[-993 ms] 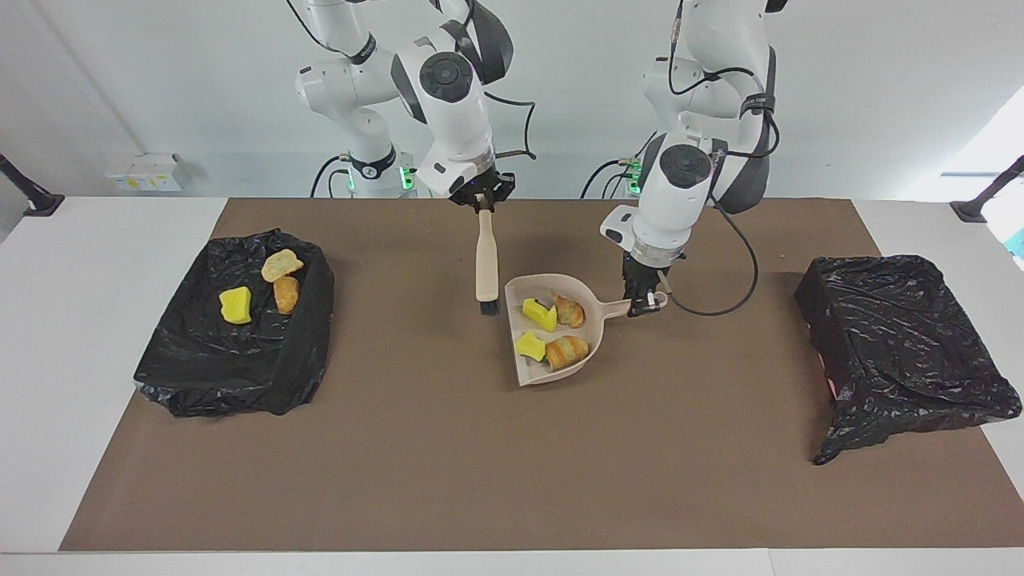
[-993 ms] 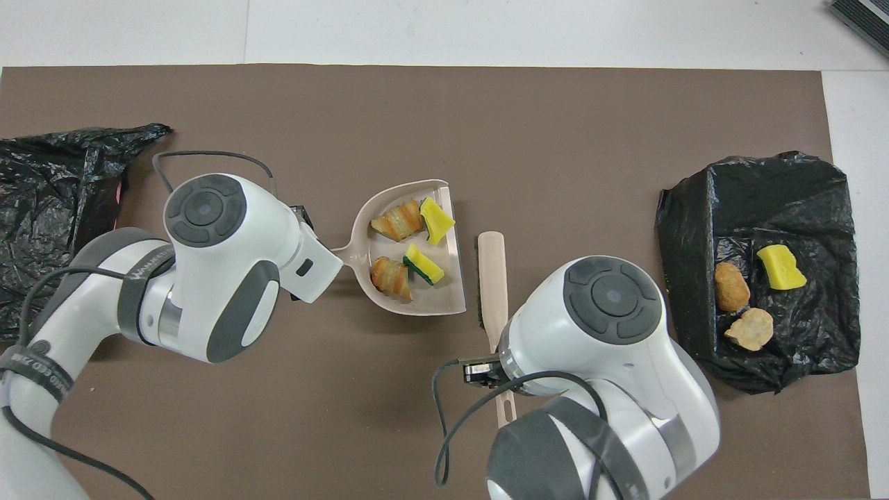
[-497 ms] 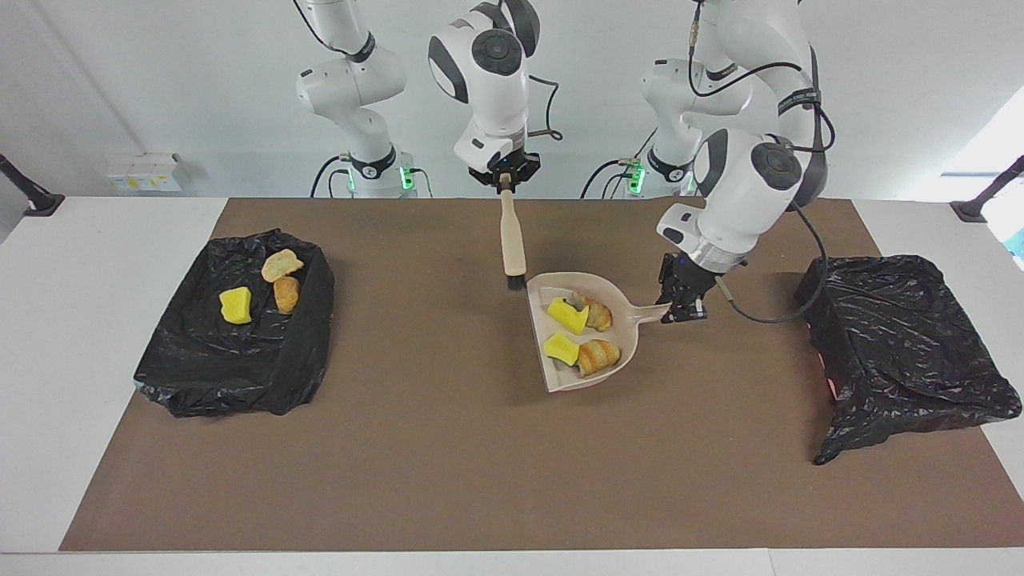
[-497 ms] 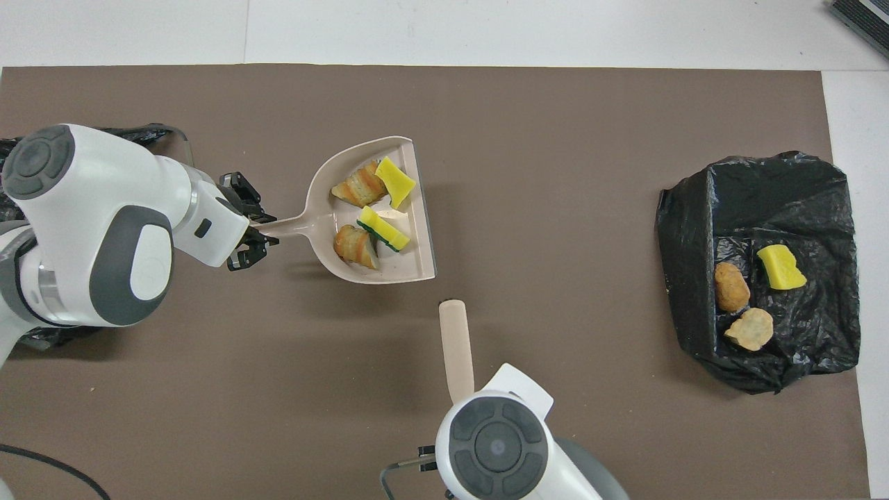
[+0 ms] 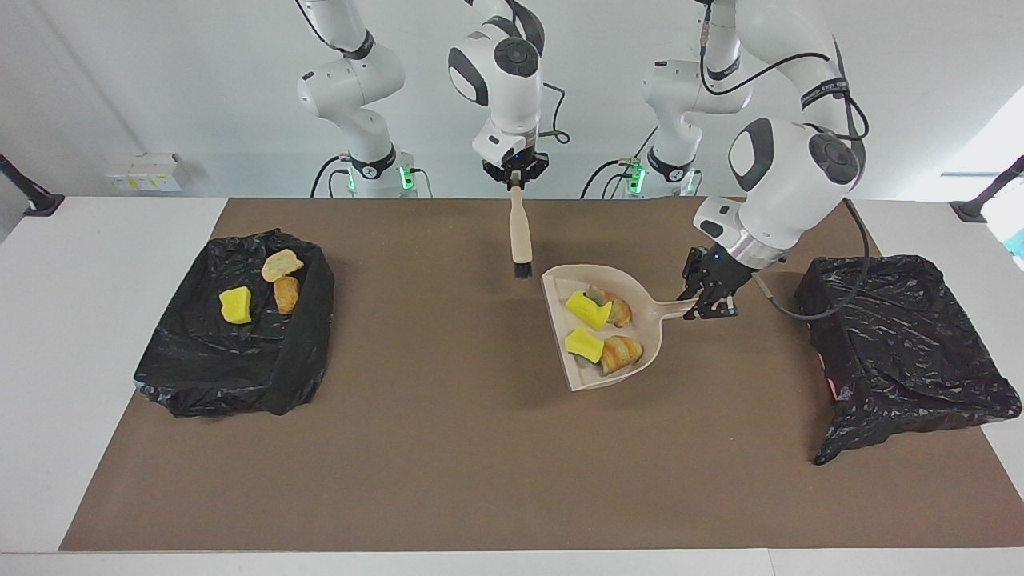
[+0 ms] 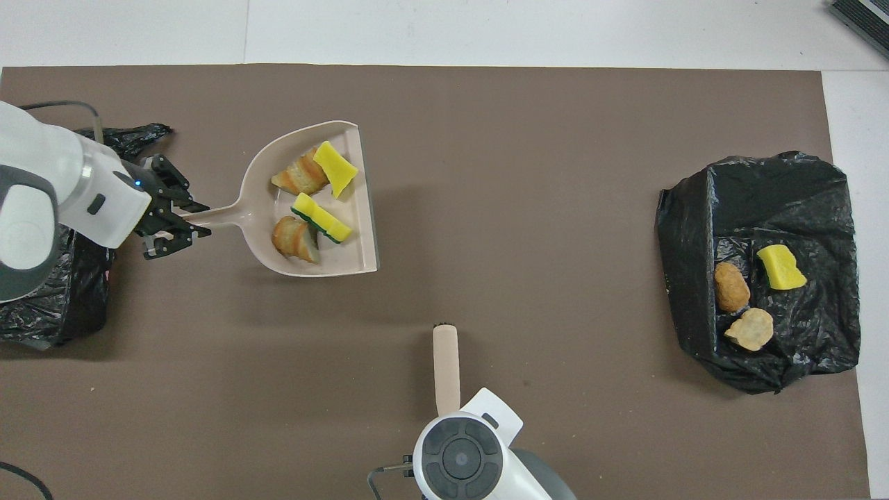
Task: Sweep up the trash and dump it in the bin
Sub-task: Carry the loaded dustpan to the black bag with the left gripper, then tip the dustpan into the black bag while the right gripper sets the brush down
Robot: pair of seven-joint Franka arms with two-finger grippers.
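My left gripper (image 5: 709,307) (image 6: 171,226) is shut on the handle of the beige dustpan (image 5: 597,276) (image 6: 347,261), holding it well above the mat beside the black-bagged bin (image 5: 904,344) (image 6: 42,305) at the left arm's end. In the pan lies trash: two yellow sponge chunks (image 5: 588,310) (image 6: 335,167) and two bread lumps (image 5: 622,352) (image 6: 295,238). My right gripper (image 5: 516,178) is shut on the beige brush (image 5: 521,232) (image 6: 446,368), which hangs bristles down over the mat near the robots.
A second black-bagged bin (image 5: 232,360) (image 6: 757,201) at the right arm's end holds a yellow sponge piece (image 5: 235,306) (image 6: 781,267) and two bread lumps (image 5: 282,264) (image 6: 731,286). A brown mat (image 5: 448,464) covers the table.
The left gripper has lifted the loaded dustpan and carried it toward the bin at the left arm's end. The right gripper has drawn the brush down and back toward the robots.
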